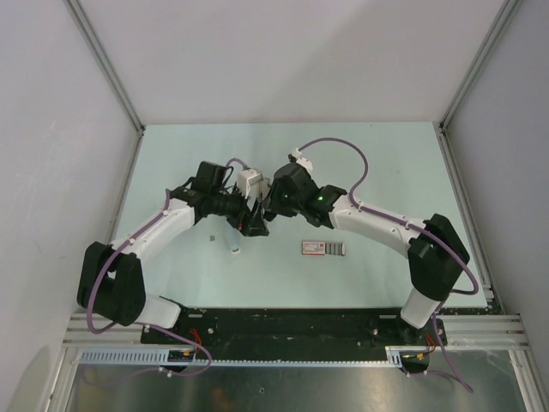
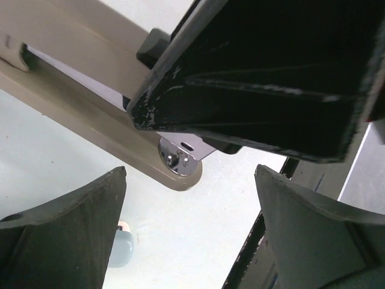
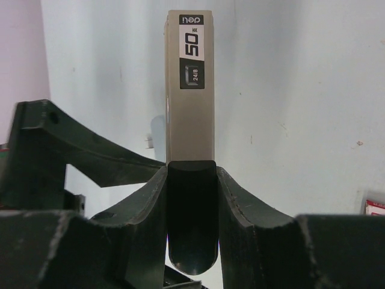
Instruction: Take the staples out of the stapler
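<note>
Toward the desk's near edge, right of centre, lies a red-and-white box (image 1: 324, 248), rows of grey staples showing at its right end. Mid-desk both arms bend inward: the right gripper (image 3: 191, 180) clamps the beige stapler (image 3: 189, 90) by its black end, the left gripper (image 2: 191, 174) gaping wide just beside it.

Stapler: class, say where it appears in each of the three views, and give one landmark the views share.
Right wrist: the stapler runs up the picture's centre, its near end clamped in the right pincer.
Left wrist: the stapler is the beige bar slanting from upper left to centre.
Top external: hidden, near centre, beneath the right pincer.
Shared landmark: the black right pincer gripping it.
</note>
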Action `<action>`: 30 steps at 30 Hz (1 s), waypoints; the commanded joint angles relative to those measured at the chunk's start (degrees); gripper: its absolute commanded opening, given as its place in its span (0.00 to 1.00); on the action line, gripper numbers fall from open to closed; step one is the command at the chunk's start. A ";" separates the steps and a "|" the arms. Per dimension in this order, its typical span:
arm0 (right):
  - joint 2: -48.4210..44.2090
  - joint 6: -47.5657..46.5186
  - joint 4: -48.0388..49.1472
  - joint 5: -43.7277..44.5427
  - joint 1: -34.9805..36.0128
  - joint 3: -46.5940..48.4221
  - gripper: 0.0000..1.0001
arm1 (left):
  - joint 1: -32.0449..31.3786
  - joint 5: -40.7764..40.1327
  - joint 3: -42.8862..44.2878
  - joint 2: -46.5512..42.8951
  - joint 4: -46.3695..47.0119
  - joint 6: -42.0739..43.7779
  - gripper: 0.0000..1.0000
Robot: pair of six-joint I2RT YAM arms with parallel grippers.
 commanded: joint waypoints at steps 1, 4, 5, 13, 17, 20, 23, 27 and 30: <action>-4.94 2.10 6.02 3.00 0.36 0.90 0.00 | -0.39 1.04 -0.44 -0.09 2.17 5.58 0.91; -5.04 2.06 6.04 2.74 0.43 0.81 0.00 | -0.37 0.67 -0.66 0.07 2.44 6.73 0.82; -5.00 1.96 6.22 2.50 0.47 0.77 0.00 | -0.37 0.64 -0.66 0.16 2.52 7.21 0.76; -4.57 1.79 7.27 1.40 1.48 0.36 0.00 | -0.30 -0.70 0.24 0.94 2.62 9.58 0.62; -4.30 2.33 8.81 -0.05 1.45 -0.43 0.00 | -0.24 0.04 0.52 1.48 2.66 10.13 0.42; -4.27 2.32 9.16 -0.64 1.42 -1.05 0.00 | 0.06 0.51 0.55 1.78 2.69 10.65 0.14; -4.62 2.46 9.47 -0.87 1.22 -2.31 0.00 | 0.28 0.09 0.38 1.98 2.69 11.10 0.02; -5.70 3.14 11.05 -1.52 0.63 -5.60 0.00 | 0.31 -0.29 0.24 1.73 2.67 11.53 0.00; -6.41 2.89 11.50 -1.64 0.39 -7.07 0.00 | 0.33 -0.83 0.34 1.77 2.67 11.98 0.00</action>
